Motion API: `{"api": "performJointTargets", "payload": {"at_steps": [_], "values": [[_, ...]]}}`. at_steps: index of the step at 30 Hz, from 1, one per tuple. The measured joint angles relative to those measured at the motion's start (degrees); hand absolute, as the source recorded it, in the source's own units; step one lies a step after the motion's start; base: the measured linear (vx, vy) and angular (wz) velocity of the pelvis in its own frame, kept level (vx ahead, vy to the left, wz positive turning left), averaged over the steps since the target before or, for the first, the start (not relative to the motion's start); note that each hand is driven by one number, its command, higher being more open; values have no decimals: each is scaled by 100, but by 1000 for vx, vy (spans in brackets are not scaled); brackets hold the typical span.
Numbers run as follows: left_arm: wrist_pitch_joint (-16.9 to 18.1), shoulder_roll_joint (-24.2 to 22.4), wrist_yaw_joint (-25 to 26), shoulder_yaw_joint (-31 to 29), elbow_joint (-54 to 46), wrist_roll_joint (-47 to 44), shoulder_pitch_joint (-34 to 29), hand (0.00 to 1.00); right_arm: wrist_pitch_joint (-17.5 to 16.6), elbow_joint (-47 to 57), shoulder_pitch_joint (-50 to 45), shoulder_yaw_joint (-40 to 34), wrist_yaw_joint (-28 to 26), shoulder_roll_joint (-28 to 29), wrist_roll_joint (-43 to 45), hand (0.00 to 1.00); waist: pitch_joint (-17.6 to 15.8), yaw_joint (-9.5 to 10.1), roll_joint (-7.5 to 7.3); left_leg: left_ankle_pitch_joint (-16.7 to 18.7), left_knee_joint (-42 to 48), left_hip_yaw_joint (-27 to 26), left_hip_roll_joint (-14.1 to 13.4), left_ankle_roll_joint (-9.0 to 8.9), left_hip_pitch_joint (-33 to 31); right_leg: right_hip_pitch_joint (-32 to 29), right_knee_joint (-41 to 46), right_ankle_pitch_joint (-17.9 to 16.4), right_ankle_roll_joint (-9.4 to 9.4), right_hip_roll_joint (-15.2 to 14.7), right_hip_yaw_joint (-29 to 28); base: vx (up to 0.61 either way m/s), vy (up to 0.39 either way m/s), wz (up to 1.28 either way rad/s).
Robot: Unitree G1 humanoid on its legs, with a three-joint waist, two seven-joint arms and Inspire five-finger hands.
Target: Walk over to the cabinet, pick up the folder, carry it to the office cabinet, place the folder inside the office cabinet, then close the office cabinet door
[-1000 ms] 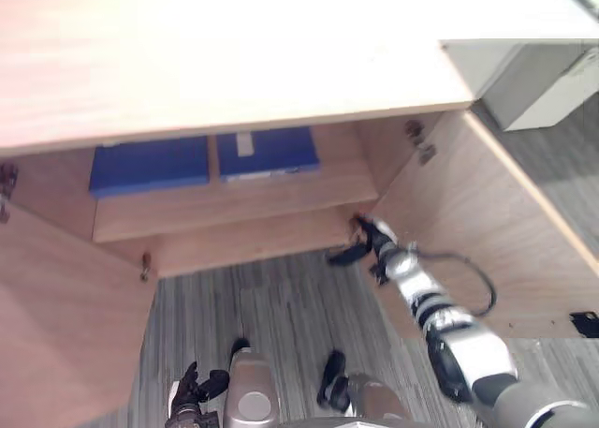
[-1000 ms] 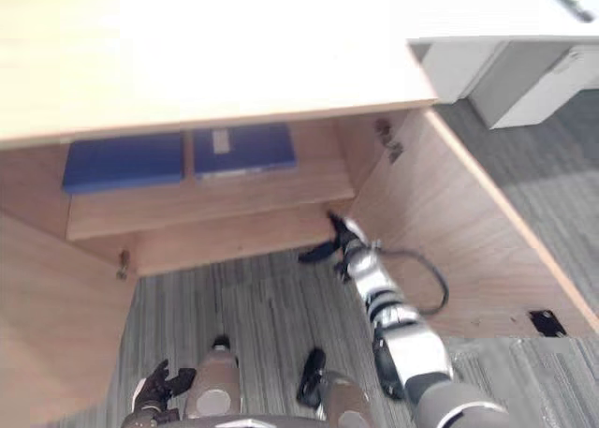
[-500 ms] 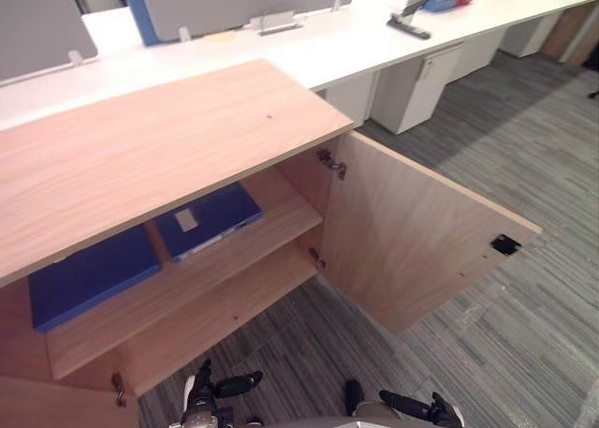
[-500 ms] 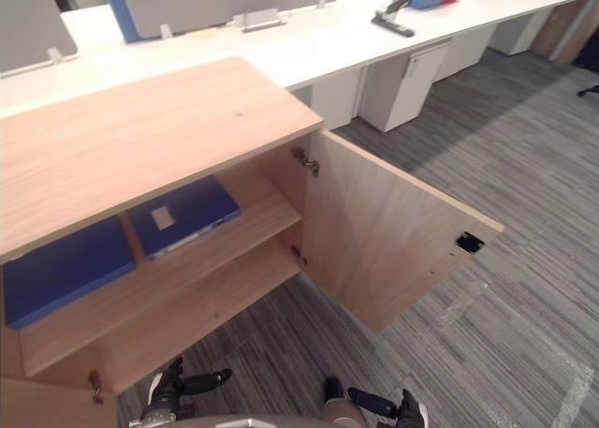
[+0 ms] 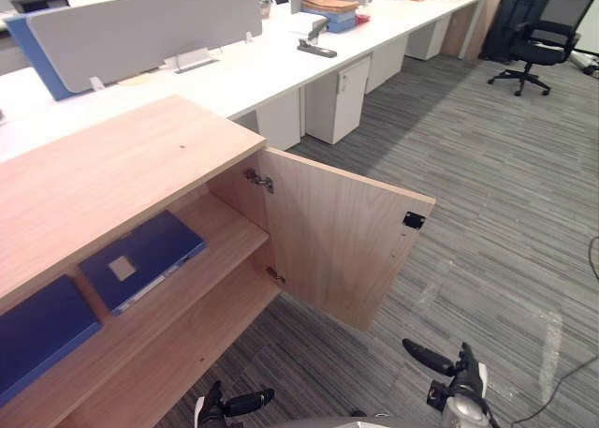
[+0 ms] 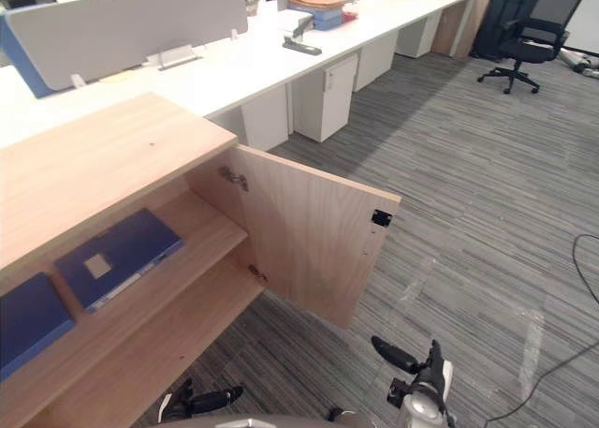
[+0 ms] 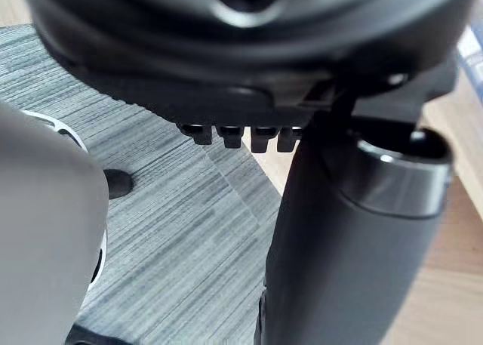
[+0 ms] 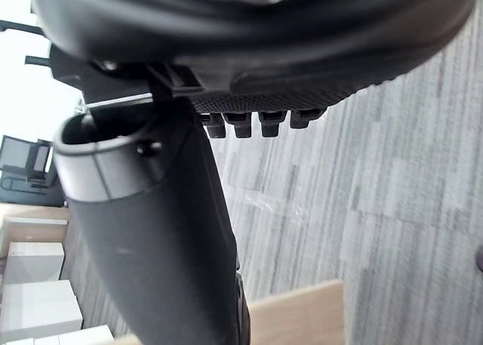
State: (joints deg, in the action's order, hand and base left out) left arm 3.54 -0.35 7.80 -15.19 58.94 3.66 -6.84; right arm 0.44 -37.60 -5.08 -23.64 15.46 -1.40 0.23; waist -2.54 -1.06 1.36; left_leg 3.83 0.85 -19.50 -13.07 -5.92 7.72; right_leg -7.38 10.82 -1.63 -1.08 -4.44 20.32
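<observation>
We judge the carrying and placing done and the last step, closing the door, now in hand. The task's thing, a flat dark-blue folder with a pale square label (image 5: 140,259), lies inside the light oak office cabinet (image 5: 112,166) on its upper wooden shelf (image 5: 229,233). A second plain blue folder (image 5: 37,330) lies just beside it, further along the same shelf. The cabinet's light wooden right-hand door (image 5: 337,250) stands wide open. Its inner face is turned to us, with two metal hinges on one edge and a small black catch near the free edge.

Our dark left hand (image 5: 225,409) hangs low at the bottom of the head view, over the grey striped carpet (image 5: 487,213), near the foot of the cabinet. Our dark right hand (image 5: 442,389) is low too, out beyond the door's free edge and apart from it. Neither hand holds anything. In each wrist view the thumb stands straight out and the fingers (image 7: 241,136) show as a short row of ends, together and closed round nothing, so we read both hands as relaxed.

The next move calls for raising the right hand past the free edge to the door's far, outer face. From there straight fingers can push it round on its hinges towards the cabinet front. The risk we see is clipping the edge on the way up.
</observation>
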Motion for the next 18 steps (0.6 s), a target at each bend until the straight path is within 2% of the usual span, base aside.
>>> {"api": "performJointTargets", "payload": {"at_steps": [2,8,11,14,18], "values": [[-9,32,-40,123,4,-75,1,100,-2,86,126,-7,21,-227,-14,100,11,4,14,-97,-18,19,-4,-32,5,137,-308,169,45,116,-33,133,-40,-9],[-29,110,-93,496,-35,-96,-4,100,-4,26,774,97,3,-701,-25,100,34,34,34,-120,-2,111,147,-56,32,377,-702,397,-21,38,-59,71,50,3],[-28,183,-159,607,-132,-162,-36,100,-49,-93,1330,621,-122,-1047,-266,100,42,104,21,-120,27,143,243,-56,-19,454,-1028,645,-53,10,-144,-38,60,-5],[-27,260,-195,707,-147,-201,-41,100,-133,-242,1747,888,-222,-1096,-283,100,41,126,19,-120,27,172,267,-55,-90,469,-1212,797,-51,14,-140,-93,29,1],[-20,265,-205,744,-154,-219,-18,100,-145,-605,2120,1270,-323,-1182,-295,100,26,248,23,-112,-40,311,268,-57,-98,564,-1447,961,-44,55,-81,-139,4,8]]}}
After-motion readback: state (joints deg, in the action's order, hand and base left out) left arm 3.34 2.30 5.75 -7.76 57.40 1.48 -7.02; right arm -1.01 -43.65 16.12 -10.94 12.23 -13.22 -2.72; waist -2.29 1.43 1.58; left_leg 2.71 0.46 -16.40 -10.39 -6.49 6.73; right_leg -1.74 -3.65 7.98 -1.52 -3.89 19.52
